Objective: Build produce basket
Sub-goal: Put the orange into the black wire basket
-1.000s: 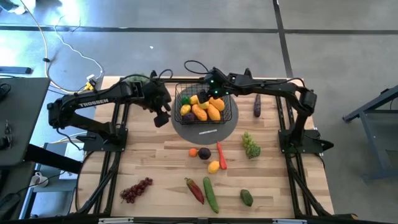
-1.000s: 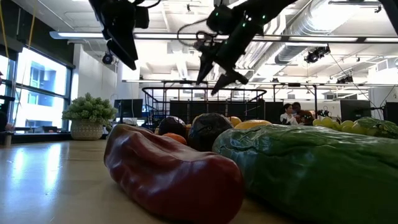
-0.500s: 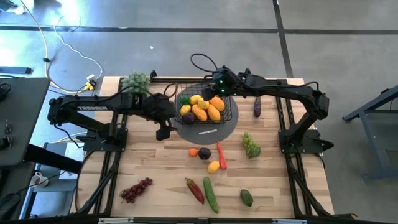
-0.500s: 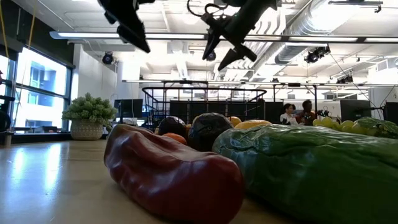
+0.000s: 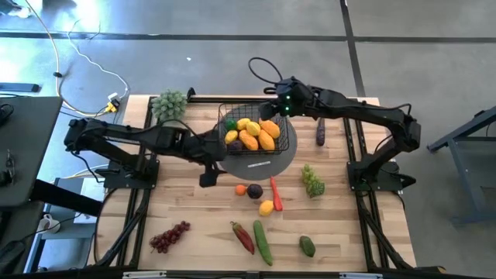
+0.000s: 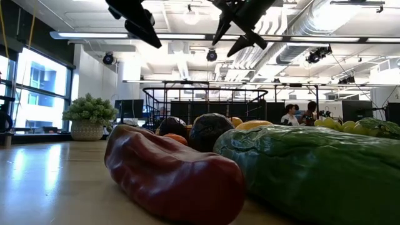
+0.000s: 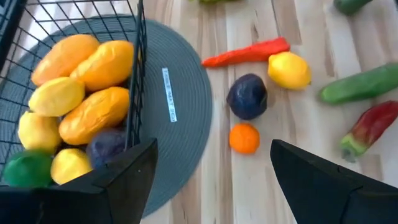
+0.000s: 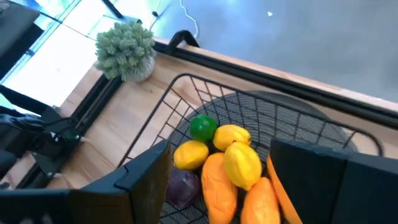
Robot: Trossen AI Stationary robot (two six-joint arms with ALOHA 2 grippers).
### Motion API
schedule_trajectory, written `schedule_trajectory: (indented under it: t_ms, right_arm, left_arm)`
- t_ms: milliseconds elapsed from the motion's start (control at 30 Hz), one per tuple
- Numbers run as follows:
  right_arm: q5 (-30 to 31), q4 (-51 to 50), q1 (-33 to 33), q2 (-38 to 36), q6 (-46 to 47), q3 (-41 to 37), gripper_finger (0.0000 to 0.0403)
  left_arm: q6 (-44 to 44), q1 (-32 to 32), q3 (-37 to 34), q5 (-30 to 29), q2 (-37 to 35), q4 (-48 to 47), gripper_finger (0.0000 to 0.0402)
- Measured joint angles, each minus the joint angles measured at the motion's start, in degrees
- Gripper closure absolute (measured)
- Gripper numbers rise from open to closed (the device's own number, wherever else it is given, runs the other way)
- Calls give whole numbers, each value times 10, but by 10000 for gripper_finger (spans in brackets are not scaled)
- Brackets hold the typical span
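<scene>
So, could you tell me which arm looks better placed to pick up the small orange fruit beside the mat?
Probably the left. The left gripper hangs open beside the grey mat, with the orange fruit framed between its fingers. The right gripper is open above the basket, farther away.

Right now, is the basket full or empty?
Partly full. The basket holds lemons, mangoes and a lime, while more produce lies on the table.

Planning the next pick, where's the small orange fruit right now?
In the high view, the small orange fruit lies mid-table, just front of the grey mat, touching the dark purple fruit.
</scene>
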Motion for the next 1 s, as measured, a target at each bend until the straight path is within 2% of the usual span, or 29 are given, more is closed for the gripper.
schedule_trajectory:
  t_ms: [567,1000]
  right_arm:
    - [-12,-60,-15,-17,-23,0,148]
    - [-20,-66,-15,-17,-22,0,148]
  left_arm:
    - [-44,-38,0,-8,121,50,101]
    - [-58,-62,1,-8,221,104,101]
